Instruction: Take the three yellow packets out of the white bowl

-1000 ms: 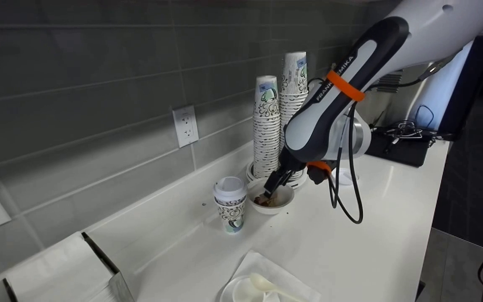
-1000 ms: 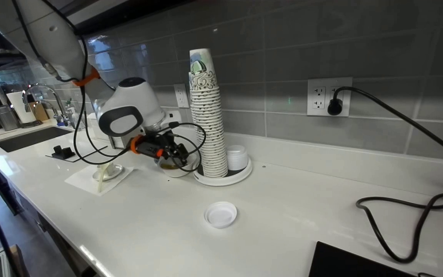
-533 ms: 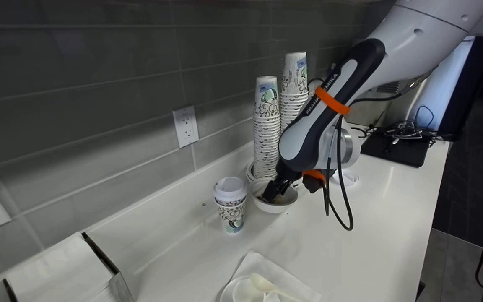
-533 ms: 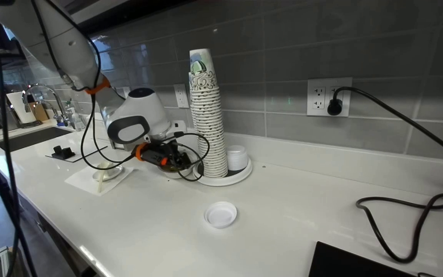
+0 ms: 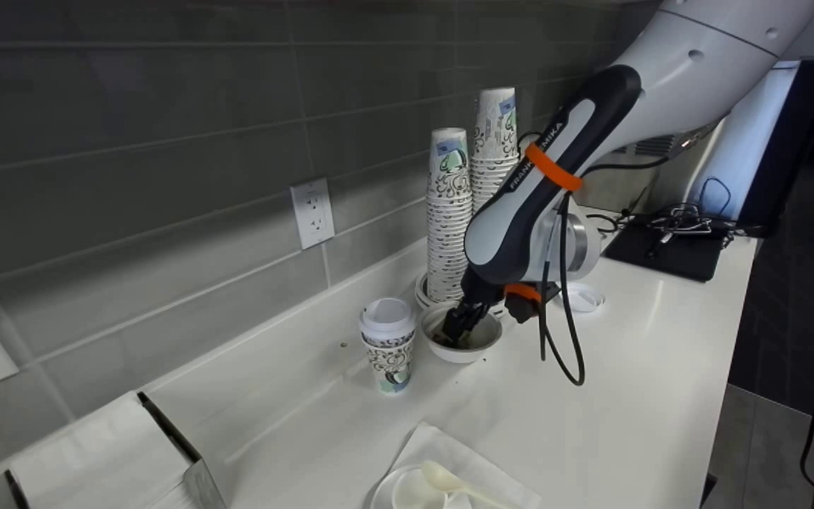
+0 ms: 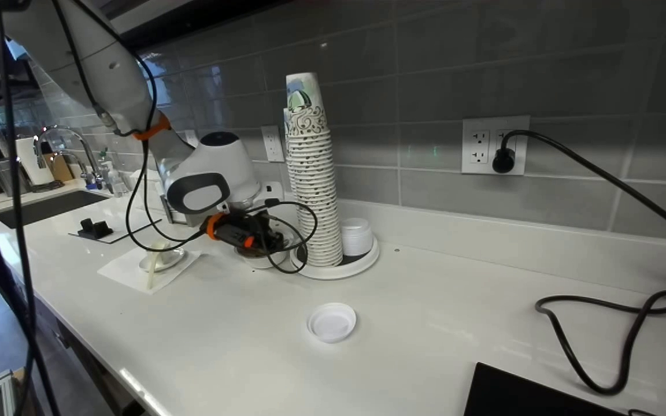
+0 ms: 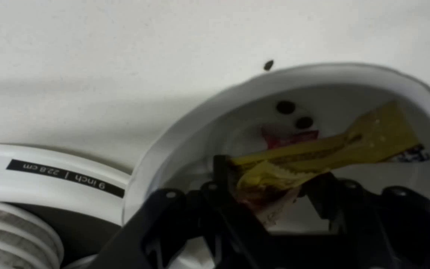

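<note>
While one hand [image 7: 271, 177] stands parted around yellow packets [image 7: 325, 151], count unclear, one white bowl [image 7: 329, 75], two dark spots [image 7: 285, 107] inside.

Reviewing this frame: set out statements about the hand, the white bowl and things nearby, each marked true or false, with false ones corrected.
1. The hand reaches down into the white bowl. True.
2. All the packets are already out of the bowl. False: a yellow packet shows inside it.
3. A red wrapper is in the bowl too. True.
4. The cup beside the bowl is tipped over. False: that lidded paper cup stands upright.
5. A black plug sits in a wall outlet. True.
</note>
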